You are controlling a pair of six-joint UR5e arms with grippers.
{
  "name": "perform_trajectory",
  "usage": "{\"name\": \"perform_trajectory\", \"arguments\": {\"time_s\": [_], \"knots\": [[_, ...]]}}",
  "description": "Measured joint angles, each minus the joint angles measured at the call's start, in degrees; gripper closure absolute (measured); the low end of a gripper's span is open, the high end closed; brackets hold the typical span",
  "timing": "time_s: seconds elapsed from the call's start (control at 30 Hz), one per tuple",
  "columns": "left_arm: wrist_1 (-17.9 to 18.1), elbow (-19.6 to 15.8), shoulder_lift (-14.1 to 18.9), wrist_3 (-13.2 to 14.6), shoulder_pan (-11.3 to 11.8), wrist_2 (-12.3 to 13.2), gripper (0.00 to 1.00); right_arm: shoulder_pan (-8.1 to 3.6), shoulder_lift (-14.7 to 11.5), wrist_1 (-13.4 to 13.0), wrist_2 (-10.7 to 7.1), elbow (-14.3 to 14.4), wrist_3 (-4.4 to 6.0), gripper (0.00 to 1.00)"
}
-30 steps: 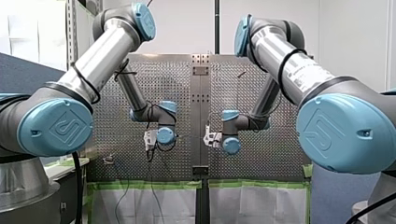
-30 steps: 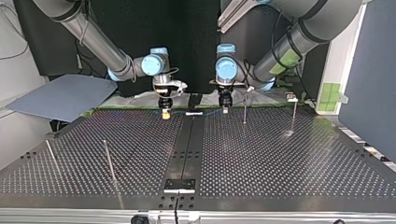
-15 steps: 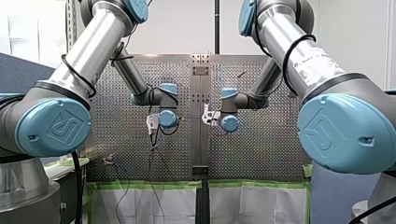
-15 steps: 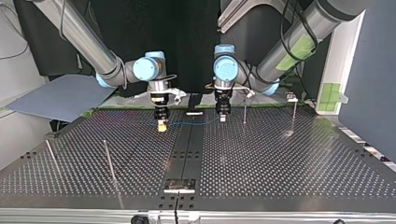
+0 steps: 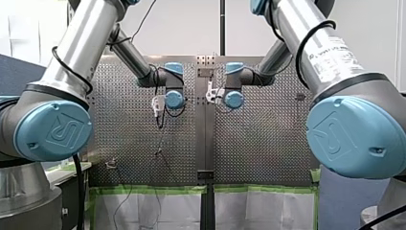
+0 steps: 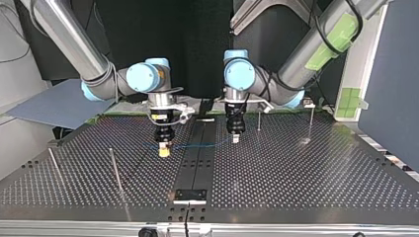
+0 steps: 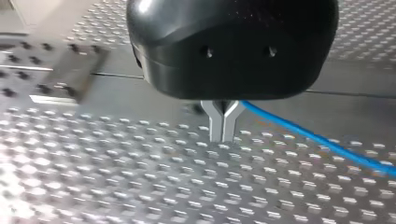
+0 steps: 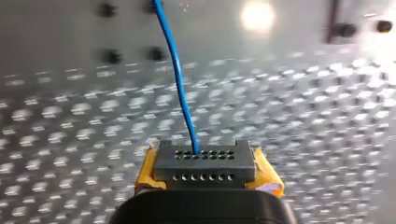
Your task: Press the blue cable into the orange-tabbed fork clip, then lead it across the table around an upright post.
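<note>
A thin blue cable [image 6: 197, 145] is stretched just above the perforated table [image 6: 296, 173] between my two grippers. In the top view my left gripper [image 6: 236, 138] is at the right of the centre strip, and my right gripper [image 6: 163, 151] with yellow pads is at its left. In the left wrist view the metal fingers [image 7: 223, 127] are shut, and the blue cable [image 7: 317, 140] leaves them sideways. In the right wrist view my right gripper [image 8: 204, 161] is shut on a grey block with rows of holes, from which the blue cable [image 8: 180, 84] runs straight ahead. A small clip [image 6: 309, 103] sits at the far right edge; I cannot tell its tab colour.
Upright posts stand at the top view's far right [image 6: 259, 121] [image 6: 311, 123] and near left [image 6: 114, 170] [image 6: 53, 163]. A dark centre strip [image 6: 197, 163] splits the table, with a bracket [image 6: 190, 196] at its near end. A small white piece [image 6: 205, 120] lies at the far edge.
Both arms have moved from the table's far edge towards the top view's camera, drawing the blue cable with them. Both grippers have stayed shut.
</note>
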Motion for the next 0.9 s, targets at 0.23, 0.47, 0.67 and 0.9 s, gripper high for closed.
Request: {"name": "perform_trajectory", "arguments": {"time_s": [0.23, 0.47, 0.67, 0.9], "knots": [[-2.7, 2.75, 2.98, 0.28, -0.33, -1.78, 1.0, 0.19, -4.04, 1.02, 0.19, -0.2, -0.13, 1.0], [-5.4, 6.62, 3.18, 0.37, -0.82, -2.35, 1.0, -0.04, -6.03, 1.39, 0.76, -0.46, -0.19, 1.0], [-7.49, 9.26, 3.21, 0.41, -0.9, -2.46, 1.0, -0.23, -6.31, 2.3, 0.81, -1.28, -0.22, 1.0], [-9.12, 11.55, 3.22, 0.84, -1.42, -2.52, 1.0, -0.7, -7.26, 2.9, 0.82, -1.77, -0.08, 1.0]]}}
